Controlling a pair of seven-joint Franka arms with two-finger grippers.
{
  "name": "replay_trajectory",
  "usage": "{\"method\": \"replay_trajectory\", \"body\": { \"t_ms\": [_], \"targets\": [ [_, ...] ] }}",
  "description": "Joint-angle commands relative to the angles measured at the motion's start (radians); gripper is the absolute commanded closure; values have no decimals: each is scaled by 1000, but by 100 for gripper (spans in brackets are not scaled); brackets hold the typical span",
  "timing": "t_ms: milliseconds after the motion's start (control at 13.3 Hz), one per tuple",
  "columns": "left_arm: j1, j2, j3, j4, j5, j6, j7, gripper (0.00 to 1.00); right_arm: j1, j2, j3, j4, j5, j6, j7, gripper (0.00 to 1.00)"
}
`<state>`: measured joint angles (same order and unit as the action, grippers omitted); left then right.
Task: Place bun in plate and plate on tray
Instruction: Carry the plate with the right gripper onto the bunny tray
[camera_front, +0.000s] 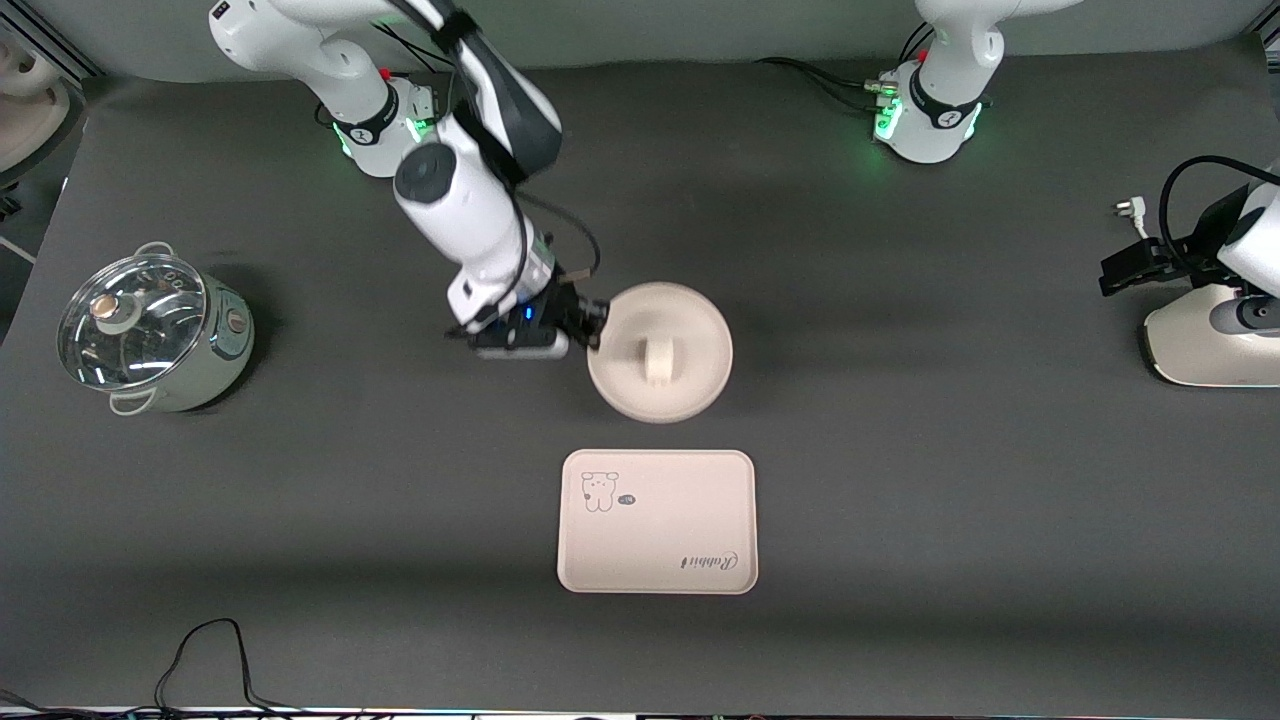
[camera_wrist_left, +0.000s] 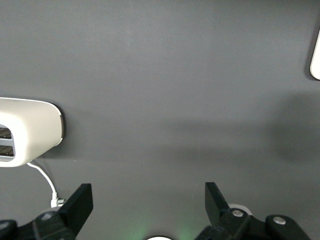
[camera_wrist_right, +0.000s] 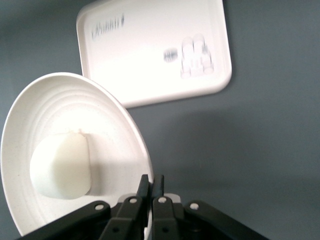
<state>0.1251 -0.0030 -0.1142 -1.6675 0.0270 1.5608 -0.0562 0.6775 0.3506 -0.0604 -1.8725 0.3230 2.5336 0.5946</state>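
Tray (camera_front: 657, 522) lies nearer the front camera than the plate (camera_front: 660, 351); my right gripper (camera_front: 597, 325) pinches the plate's rim, bun (camera_front: 657, 361) inside. Left gripper (camera_wrist_left: 150, 200) waits, wide open.

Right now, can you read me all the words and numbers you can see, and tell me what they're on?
"Rabbit": in curly script on the tray, seen upside down in the front view; blurred in the right wrist view.
A small dark mark beside the rabbit drawing on the tray: too small to read.
Plate, bun, pot and white appliance: no readable text.
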Motion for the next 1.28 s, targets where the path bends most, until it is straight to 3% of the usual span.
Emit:
{"method": "replay_trajectory", "body": {
  "t_ms": [0,301,451,1204],
  "targets": [
    [-10,-28,5,-24,11,12,-4,0,-53,213,4,302,28,-50,-44,100],
    [-10,-28,5,-26,11,12,-4,0,-111,405,5,577,44,-56,-32,100],
    [-10,-25,5,-26,11,13,-4,0,-114,481,5,654,60,-62,-32,100],
    [-12,-23,4,-29,11,13,-4,0,-119,646,7,662,96,16,-21,100]
  ]
}}
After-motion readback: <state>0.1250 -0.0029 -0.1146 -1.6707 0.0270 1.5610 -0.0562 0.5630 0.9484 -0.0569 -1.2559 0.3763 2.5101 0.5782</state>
